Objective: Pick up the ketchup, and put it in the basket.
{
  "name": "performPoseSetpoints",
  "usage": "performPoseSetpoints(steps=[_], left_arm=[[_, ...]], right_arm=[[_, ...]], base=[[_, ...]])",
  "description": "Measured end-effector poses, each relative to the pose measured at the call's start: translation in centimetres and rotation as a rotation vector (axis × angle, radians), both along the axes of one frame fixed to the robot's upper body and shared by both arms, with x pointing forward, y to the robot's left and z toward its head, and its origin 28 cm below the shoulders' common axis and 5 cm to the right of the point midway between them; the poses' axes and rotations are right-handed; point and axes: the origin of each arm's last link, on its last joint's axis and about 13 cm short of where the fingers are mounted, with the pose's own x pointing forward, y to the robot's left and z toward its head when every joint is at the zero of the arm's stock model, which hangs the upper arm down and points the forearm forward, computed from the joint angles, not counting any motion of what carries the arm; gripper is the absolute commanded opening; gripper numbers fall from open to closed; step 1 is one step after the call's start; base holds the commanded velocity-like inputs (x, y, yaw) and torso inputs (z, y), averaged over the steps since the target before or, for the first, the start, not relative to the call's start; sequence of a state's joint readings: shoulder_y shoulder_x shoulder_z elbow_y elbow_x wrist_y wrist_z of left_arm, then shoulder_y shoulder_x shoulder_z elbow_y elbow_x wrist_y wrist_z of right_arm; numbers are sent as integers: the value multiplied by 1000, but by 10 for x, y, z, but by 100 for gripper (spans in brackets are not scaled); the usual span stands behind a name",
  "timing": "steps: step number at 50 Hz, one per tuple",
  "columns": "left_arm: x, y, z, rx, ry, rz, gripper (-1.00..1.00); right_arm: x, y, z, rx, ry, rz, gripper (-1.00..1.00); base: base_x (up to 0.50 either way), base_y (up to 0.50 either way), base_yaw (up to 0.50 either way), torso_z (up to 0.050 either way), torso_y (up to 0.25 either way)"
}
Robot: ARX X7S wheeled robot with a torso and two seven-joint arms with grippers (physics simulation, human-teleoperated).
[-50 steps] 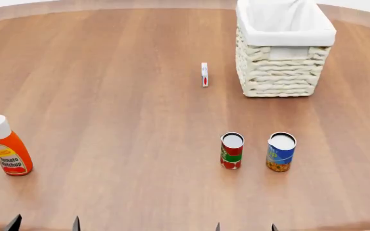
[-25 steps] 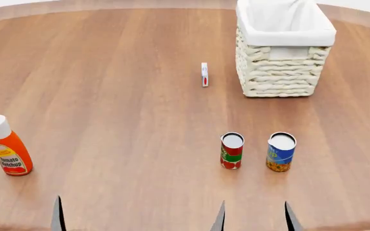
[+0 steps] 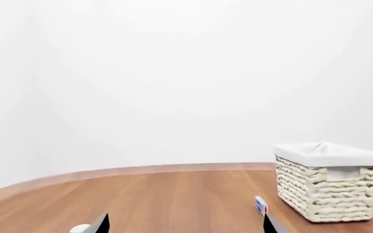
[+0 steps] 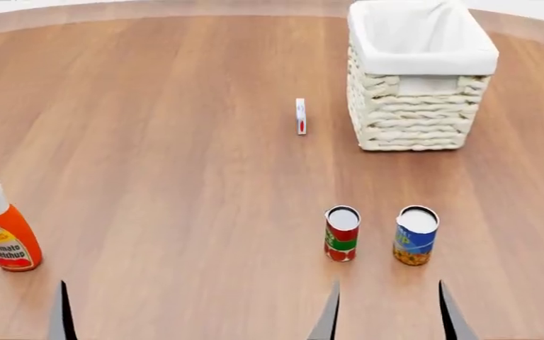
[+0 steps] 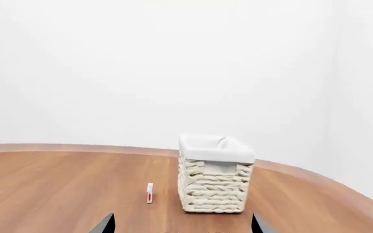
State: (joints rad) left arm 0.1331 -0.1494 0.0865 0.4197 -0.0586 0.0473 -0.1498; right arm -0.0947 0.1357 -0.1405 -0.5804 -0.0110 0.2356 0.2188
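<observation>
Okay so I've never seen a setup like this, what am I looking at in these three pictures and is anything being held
These are simulator renders from a wheeled robot with two arms. One picture looks down from its head; the other two come from cameras near each gripper. On the wooden table stand the ketchup, a red-and-green can, a blue can, a small white box and the basket. The dark spikes at the lower edge are fingertips of the left gripper and right gripper, both open. Nothing is held.

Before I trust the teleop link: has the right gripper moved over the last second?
Yes. The right gripper has advanced forward over the table, its tips now nearer the red-and-green can.
</observation>
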Motion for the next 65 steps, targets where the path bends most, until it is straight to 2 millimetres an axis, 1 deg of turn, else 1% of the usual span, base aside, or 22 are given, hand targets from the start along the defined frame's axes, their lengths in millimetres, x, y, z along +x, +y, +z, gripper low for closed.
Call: performPoseSetpoints(steps=[18, 55, 65], left_arm=[[-1, 0, 1, 3, -19, 9, 100], [0, 1, -1, 19, -28, 22, 100], [2, 1, -3, 27, -23, 24, 100]], right_arm=[[-2, 1, 2, -10, -25, -4, 100], [-1, 2, 0, -7, -8, 14, 100], [1, 3, -1, 6, 21, 34, 100]], base=[[500, 0, 0, 0, 0], [498, 0, 0, 0, 0], [30, 0, 0, 0, 0]])
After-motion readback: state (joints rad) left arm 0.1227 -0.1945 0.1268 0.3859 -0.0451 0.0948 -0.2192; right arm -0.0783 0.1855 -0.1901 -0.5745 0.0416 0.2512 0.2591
